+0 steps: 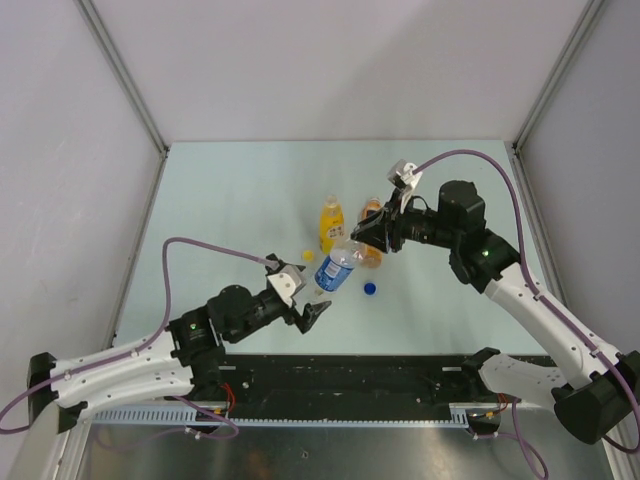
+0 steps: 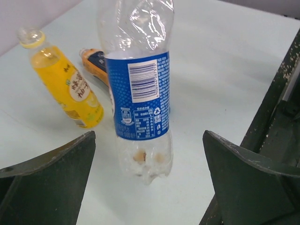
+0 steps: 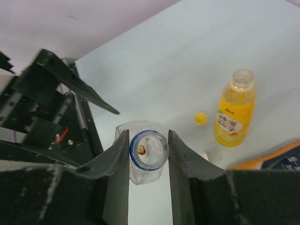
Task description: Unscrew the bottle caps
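1. The right gripper [image 1: 362,238] pinches the neck of the clear bottle [image 1: 338,265]. Its fingers [image 3: 117,159] press either side of the open mouth.
2. The left gripper [image 1: 312,312] is spread wide at the bottle's base and touches nothing.
3. In the top view, the clear bottle sits mid-table, tilted, with its base towards 7 o'clock.
4. From it, the yellow bottle [image 1: 331,222] stands uncapped at 12 o'clock. The orange bottle [image 1: 372,255] is at 2 o'clock, partly hidden by the right arm.
5. The blue cap [image 1: 369,289] lies loose at 4 o'clock and the yellow cap [image 1: 308,254] at 10 o'clock.
6. The table [image 1: 230,200] is a pale green, matte sheet.
7. Plain white walls [image 1: 300,60] enclose it, with grey metal posts [image 1: 120,75] at the corners.
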### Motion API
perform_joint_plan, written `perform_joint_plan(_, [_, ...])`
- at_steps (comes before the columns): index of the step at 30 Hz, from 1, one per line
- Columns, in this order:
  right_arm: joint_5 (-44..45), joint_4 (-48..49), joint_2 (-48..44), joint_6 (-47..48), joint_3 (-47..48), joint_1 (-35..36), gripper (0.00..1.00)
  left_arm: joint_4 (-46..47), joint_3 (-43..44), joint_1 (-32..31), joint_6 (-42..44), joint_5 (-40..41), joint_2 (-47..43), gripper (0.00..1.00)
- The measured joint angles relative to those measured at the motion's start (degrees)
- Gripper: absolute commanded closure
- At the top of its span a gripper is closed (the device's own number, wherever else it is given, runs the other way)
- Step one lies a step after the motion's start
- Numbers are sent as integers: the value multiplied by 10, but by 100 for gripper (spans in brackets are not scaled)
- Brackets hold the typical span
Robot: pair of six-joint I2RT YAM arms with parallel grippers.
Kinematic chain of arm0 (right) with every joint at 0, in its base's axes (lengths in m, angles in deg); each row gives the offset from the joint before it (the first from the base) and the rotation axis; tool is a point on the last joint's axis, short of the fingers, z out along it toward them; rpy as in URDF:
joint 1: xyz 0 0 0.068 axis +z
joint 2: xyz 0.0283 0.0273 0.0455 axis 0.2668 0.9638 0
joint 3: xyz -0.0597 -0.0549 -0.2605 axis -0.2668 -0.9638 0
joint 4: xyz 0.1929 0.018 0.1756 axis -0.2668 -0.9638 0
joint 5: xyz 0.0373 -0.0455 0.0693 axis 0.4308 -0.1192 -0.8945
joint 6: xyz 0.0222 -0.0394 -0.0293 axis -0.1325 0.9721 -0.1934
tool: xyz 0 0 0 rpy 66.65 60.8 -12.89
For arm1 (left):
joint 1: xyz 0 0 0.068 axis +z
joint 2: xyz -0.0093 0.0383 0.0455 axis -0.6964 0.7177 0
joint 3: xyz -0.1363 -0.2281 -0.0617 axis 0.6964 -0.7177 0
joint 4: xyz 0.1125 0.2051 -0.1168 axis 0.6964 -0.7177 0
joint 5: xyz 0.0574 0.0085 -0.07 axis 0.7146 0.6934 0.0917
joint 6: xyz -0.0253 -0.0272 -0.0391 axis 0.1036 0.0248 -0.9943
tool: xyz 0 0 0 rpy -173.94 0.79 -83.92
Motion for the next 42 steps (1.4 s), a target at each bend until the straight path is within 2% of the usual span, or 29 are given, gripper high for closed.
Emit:
perform_joint_plan(9, [111, -18, 9, 11, 0, 4, 100, -3, 0, 0, -10, 38, -37, 1])
perform_joint_plan(20, [305, -33, 6, -4, 0, 5, 100, -16, 0, 0, -31, 53, 10, 1])
perform_joint_plan(42, [507, -43, -39, -17, 0, -34, 100, -46, 26, 0, -65, 99, 50, 0])
